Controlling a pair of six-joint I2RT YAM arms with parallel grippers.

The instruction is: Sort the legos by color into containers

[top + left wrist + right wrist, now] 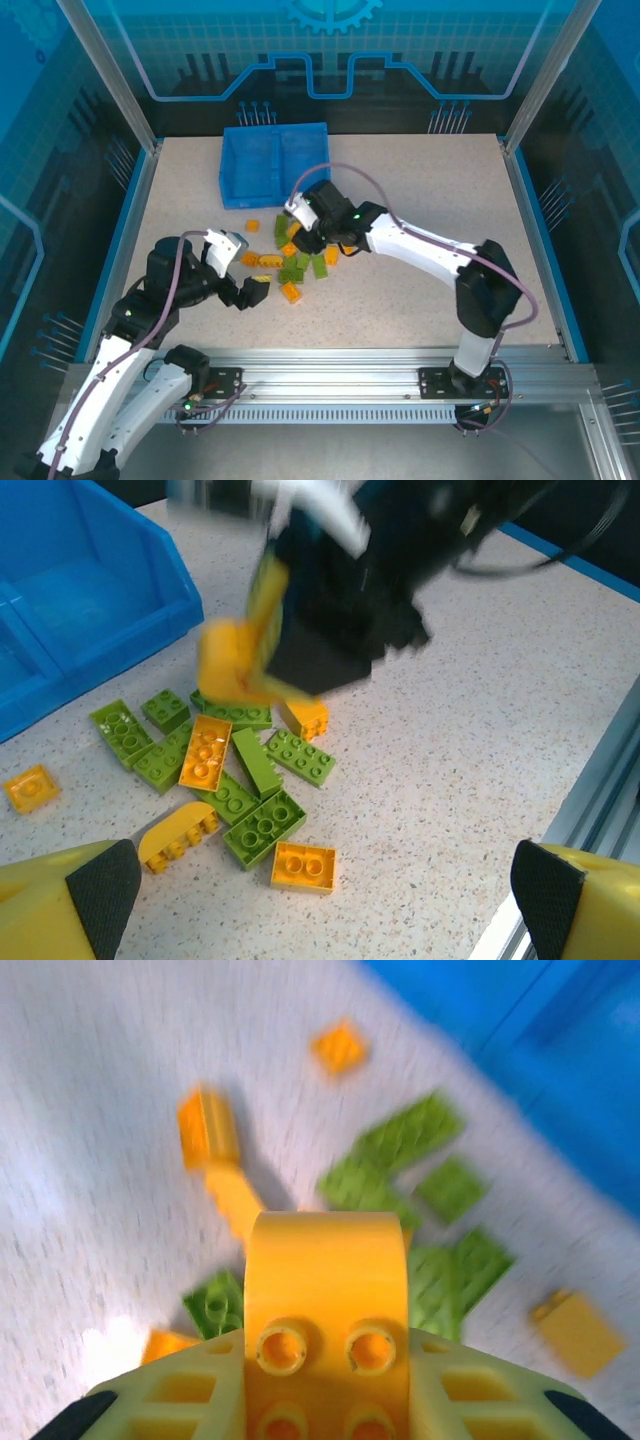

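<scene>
Speckled pale table (420, 200) — blue translucent panels (330, 40) enclosing it.

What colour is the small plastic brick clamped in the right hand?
Orange; the rounded-top plastic brick shows best in the right wrist view.

Legos (293, 270) (orange, green) near blue tray (260, 165)

My tabletop (420, 200) is matt and speckled, like fine-grained stone. The legos (262, 825) are smooth moulded plastic with a slight sheen. The tray (90, 590) is smooth blue plastic, softly glossy. On my left gripper (322, 888) the fingers (30, 920) are yellow plastic tipped with matt black pads (100, 890), and the front rail (330, 375) is bare ribbed metal
</scene>
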